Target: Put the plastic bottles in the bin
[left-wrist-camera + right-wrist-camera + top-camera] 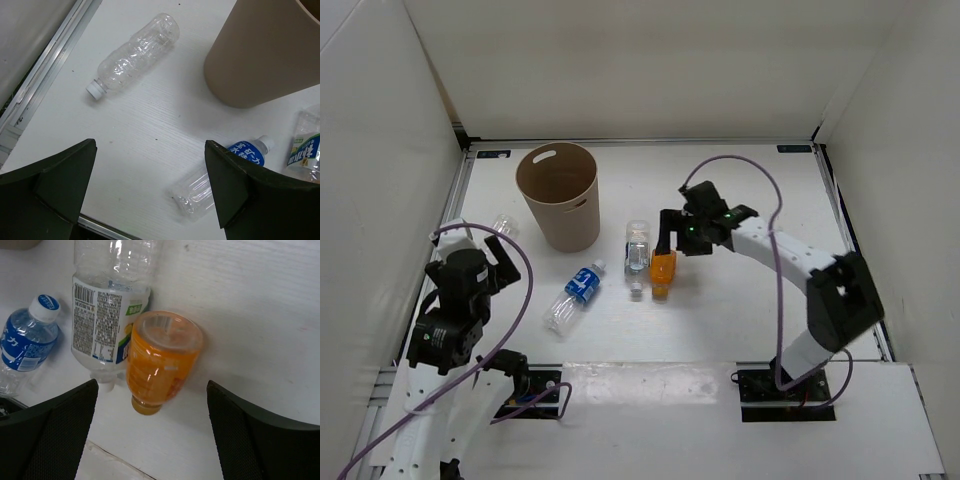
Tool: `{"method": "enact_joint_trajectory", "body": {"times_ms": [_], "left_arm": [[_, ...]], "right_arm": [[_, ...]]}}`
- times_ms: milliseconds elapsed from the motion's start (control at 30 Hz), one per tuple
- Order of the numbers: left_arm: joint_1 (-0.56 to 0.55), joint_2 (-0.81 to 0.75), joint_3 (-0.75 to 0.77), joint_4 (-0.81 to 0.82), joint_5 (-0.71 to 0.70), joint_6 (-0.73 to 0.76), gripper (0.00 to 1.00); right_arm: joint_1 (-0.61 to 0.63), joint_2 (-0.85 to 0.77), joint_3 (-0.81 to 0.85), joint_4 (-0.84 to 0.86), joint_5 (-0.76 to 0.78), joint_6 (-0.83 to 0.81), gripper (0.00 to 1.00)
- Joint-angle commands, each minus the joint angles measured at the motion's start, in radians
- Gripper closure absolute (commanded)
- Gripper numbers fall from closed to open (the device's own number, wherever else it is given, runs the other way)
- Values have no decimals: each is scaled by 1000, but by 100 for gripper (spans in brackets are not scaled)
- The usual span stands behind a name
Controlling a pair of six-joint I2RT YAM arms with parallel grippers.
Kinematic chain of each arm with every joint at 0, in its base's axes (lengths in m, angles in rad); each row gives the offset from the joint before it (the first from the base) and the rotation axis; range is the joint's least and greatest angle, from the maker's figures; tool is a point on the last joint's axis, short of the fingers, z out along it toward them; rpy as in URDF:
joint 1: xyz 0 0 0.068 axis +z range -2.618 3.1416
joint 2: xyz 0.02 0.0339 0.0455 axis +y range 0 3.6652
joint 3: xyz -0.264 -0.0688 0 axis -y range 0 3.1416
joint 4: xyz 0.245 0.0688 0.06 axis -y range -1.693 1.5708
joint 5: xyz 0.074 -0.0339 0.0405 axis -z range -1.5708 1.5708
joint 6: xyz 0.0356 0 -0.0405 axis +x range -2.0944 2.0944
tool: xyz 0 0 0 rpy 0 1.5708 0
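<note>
The tan bin stands upright at the back left; its wall fills the upper right of the left wrist view. A plain clear bottle lies left of the bin. A blue-label bottle lies in front of it. A clear bottle with a printed label lies beside the short orange bottle. My left gripper hangs open above bare table. My right gripper is open over the orange bottle, not touching it.
White walls enclose the table on three sides. An aluminium rail runs along the left edge, close to the plain clear bottle. The purple cables loop off both arms.
</note>
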Motion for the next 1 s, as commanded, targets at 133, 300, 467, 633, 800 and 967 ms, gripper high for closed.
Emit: {"method": "enact_joint_trajectory", "body": {"times_ms": [133, 300, 467, 633, 800, 967], "left_arm": [[-4, -14, -5, 14, -2, -3, 1], [-5, -25, -5, 15, -7, -2, 1], [-4, -28, -7, 12, -12, -6, 1], [-5, -28, -8, 14, -16, -6, 1], [-4, -29, -5, 11, -21, -9, 1], [-7, -26, -5, 6, -24, -12, 1]], "right_arm": [[29, 241, 124, 2, -105, 86, 10], [24, 308, 126, 1, -124, 94, 10], [-8, 336, 108, 19, -174, 100, 34], [-46, 275, 60, 41, -197, 111, 56], [-19, 36, 158, 25, -86, 61, 81], [104, 8, 425, 52, 81, -58, 92]]}}
